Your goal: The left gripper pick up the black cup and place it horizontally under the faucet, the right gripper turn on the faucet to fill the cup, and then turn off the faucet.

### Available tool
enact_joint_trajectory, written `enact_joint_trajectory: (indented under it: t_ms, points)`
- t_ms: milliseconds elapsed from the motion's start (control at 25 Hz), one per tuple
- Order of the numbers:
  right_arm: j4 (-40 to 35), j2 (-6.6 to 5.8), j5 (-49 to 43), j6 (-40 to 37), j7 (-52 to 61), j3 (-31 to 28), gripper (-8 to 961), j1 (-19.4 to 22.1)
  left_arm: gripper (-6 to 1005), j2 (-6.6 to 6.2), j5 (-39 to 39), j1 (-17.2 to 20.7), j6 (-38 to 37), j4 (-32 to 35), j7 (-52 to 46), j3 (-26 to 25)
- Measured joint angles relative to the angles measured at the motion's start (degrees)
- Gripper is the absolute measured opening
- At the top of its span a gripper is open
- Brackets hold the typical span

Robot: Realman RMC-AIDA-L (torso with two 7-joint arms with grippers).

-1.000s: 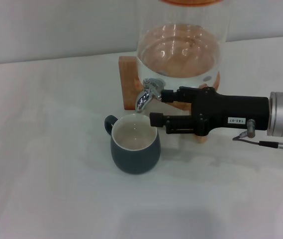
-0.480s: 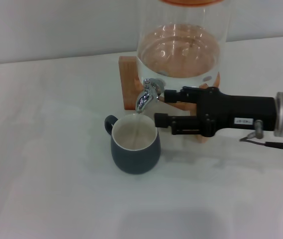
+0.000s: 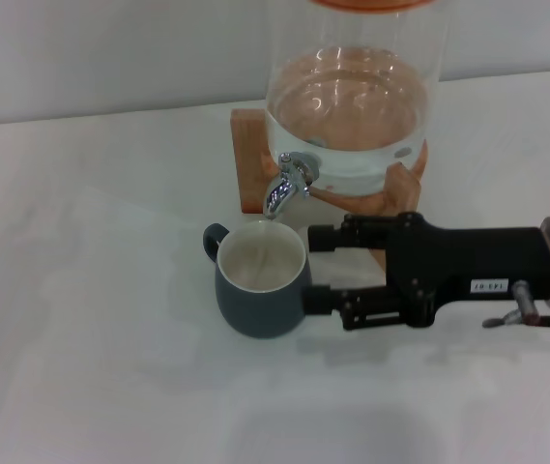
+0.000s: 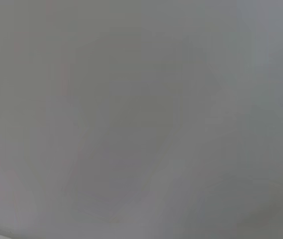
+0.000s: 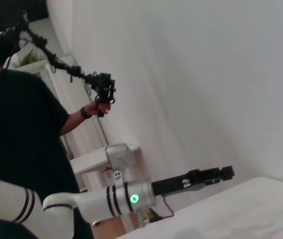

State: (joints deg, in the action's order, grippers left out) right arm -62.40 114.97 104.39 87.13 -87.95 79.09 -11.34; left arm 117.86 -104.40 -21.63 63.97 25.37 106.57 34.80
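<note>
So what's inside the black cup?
The black cup shows a cream-white inside with what looks like a little water, under the faucet. How deep the water is cannot be told. The right gripper sits beside the cup, open.

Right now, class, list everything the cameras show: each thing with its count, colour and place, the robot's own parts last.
black cup: one, dark outside, cream inside, upright on the table directly below the faucet
faucet: one, chrome, on the dispenser's front
dispenser: one, clear glass, holds water, on the stand
stand: one, wooden, at the table's back
table: one, white
person: one, dark shirt, in the right wrist view, holding a black device
right gripper: one, black, open, beside the cup below the faucet
left gripper: one, black, seen only from the right wrist, raised off to the side
</note>
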Motion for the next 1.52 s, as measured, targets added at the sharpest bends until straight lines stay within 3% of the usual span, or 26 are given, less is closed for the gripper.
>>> enact_joint_trajectory:
  t_ms: [840, 1520]
  points:
    - [0.3, 0.17, 2.2, -2.2, -1.2, 4.7, 807, -1.6, 386, -0.30, 0.4, -0.8, 2.2, 1.0, 0.0, 0.2]
    - [0.6, 0.26, 2.2, -4.1, -1.2, 4.7, 807, -2.0, 386, -0.10, -0.3, -0.7, 6.6, 1.8, 0.3, 0.2]
